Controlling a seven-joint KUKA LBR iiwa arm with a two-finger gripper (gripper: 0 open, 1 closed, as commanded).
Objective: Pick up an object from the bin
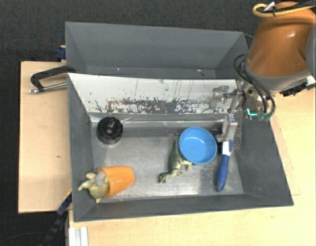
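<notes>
At bin's (147,160) scuffed right side | fingers (231,137) above blue-handled tool (221,173) | gap unclear

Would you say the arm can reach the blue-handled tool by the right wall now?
Probably yes: the arm ends just above the blue-handled tool, nothing lies on it, though the blue bowl sits close beside.
</notes>
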